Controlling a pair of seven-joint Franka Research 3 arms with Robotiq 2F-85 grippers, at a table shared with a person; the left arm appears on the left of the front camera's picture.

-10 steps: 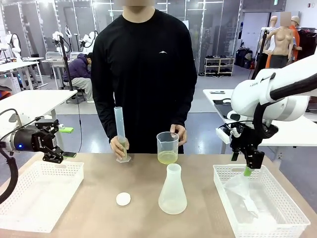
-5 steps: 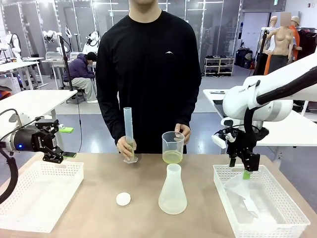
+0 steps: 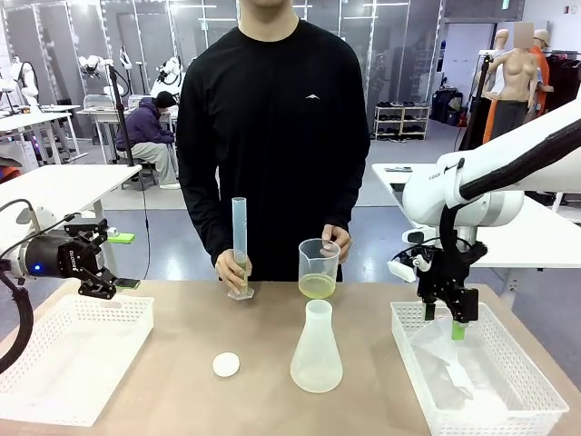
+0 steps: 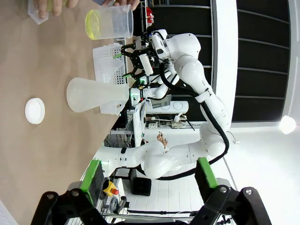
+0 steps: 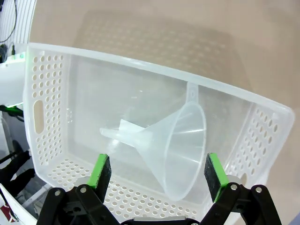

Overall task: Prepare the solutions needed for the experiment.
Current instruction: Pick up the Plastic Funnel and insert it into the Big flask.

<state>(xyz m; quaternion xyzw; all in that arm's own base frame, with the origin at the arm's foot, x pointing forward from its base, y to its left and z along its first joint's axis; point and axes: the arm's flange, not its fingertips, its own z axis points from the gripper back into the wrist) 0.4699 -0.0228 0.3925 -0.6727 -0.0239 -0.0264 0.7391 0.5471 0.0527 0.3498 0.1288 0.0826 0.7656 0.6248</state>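
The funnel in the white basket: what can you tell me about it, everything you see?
The funnel is clear, translucent plastic: a wide cone, a narrow spout and a small tab at the rim. It lies empty on its side on the floor of the white perforated basket. The right gripper hovers open above it, a green pad to either side, not touching.

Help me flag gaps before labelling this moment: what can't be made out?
- Front view: the person's hand covers the lower tube of the graduated cylinder; any liquid inside is unreadable.
- Front view: scale marks on the beaker are too small to gauge the yellow liquid.
- Left wrist view: the top edge cuts off the graduated cylinder.
- Front view: the clear funnel blends into the right basket.
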